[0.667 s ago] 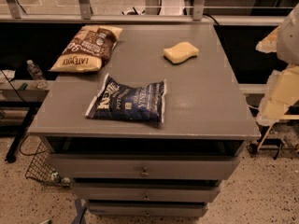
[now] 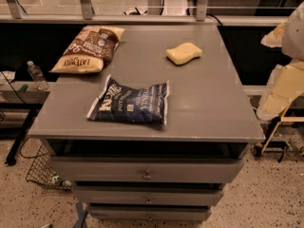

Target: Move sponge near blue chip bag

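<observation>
The sponge (image 2: 184, 53), a small pale yellow block with a wavy outline, lies on the grey table top (image 2: 209, 108) towards the back right. The blue chip bag (image 2: 129, 103), dark navy with white lettering, lies flat near the front middle-left of the table, well apart from the sponge. Pale parts of my arm (image 2: 286, 82) show at the right edge, beside and off the table. My gripper is in view at that edge.
A brown and tan chip bag (image 2: 89, 49) lies at the back left corner. The table is a cabinet with drawers (image 2: 146, 175) below. A water bottle (image 2: 36, 75) stands on a low shelf at left. A wire basket (image 2: 42, 172) sits on the floor.
</observation>
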Controlling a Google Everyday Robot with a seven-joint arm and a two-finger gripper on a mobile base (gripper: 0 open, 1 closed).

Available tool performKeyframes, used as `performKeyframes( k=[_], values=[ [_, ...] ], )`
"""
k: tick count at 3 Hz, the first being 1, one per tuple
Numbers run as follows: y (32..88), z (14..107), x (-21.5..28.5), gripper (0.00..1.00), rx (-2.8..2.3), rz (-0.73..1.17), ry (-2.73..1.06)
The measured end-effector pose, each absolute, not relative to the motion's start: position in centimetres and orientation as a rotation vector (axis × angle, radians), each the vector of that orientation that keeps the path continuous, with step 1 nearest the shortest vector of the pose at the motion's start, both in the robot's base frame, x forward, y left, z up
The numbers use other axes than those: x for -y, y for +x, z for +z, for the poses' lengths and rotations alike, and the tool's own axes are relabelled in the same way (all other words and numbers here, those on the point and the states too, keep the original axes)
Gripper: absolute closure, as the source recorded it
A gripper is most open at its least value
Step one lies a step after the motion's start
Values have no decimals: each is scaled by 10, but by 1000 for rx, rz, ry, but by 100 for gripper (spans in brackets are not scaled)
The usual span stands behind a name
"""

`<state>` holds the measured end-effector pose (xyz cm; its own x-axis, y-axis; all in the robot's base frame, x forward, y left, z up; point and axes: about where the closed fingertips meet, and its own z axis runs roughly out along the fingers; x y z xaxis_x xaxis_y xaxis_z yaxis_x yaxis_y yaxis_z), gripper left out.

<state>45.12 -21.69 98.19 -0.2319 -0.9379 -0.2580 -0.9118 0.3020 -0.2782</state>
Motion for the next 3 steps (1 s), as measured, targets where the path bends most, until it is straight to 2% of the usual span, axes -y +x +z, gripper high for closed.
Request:
performKeyframes(
  k=[1,3],
  values=[
    [489,991,218,0,-2118,-34,-1551],
    [606,986,187,0,-2015,185,-1263]
  ],
)
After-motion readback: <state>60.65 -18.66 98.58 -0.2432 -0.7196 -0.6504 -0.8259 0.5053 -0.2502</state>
